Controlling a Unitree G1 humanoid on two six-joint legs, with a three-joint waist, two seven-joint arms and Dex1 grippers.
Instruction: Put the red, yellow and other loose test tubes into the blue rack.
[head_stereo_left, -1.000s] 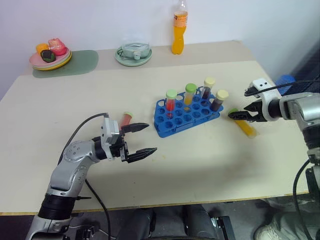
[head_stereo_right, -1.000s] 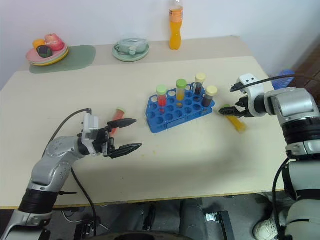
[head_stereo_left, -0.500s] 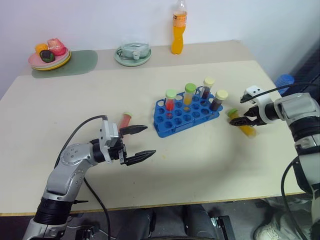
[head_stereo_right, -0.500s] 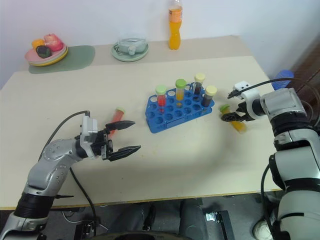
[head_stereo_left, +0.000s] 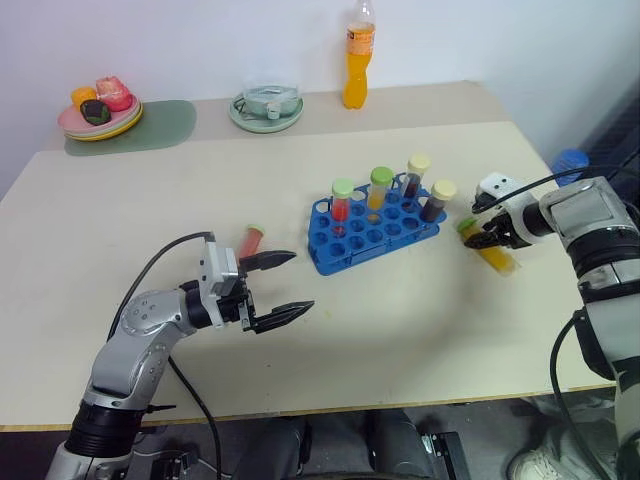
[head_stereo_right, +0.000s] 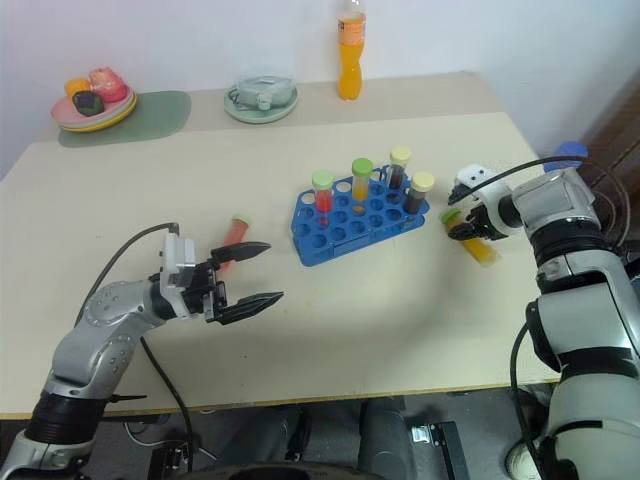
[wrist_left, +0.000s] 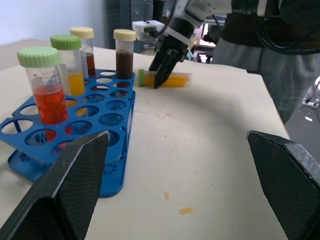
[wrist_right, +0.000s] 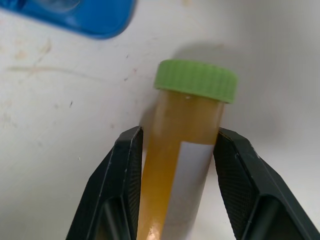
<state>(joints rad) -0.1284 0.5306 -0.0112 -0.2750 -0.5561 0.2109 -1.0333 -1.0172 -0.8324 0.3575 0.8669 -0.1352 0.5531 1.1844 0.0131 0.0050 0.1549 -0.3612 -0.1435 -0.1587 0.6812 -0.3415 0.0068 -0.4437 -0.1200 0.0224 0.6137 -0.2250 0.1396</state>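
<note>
The blue rack (head_stereo_left: 372, 238) stands mid-table with several capped tubes upright in it. To its right a yellow test tube (head_stereo_left: 492, 252) with a green cap lies on the table. My right gripper (head_stereo_left: 481, 238) is part open around it, and in the right wrist view both fingers stand on either side of the yellow tube (wrist_right: 182, 150) just below its cap. A red test tube (head_stereo_left: 249, 240) lies on the table left of the rack. Just in front of it, my left gripper (head_stereo_left: 300, 282) hangs open and empty, pointing toward the rack (wrist_left: 75, 130).
An orange drink bottle (head_stereo_left: 358, 55), a lidded dish (head_stereo_left: 267, 107) and a plate of food (head_stereo_left: 100, 110) on a green mat line the table's far edge. The table's right edge runs close behind my right arm.
My right gripper has sunk to the yellow tube and partly closed its fingers around it. The left arm has stayed where it was, still open.
</note>
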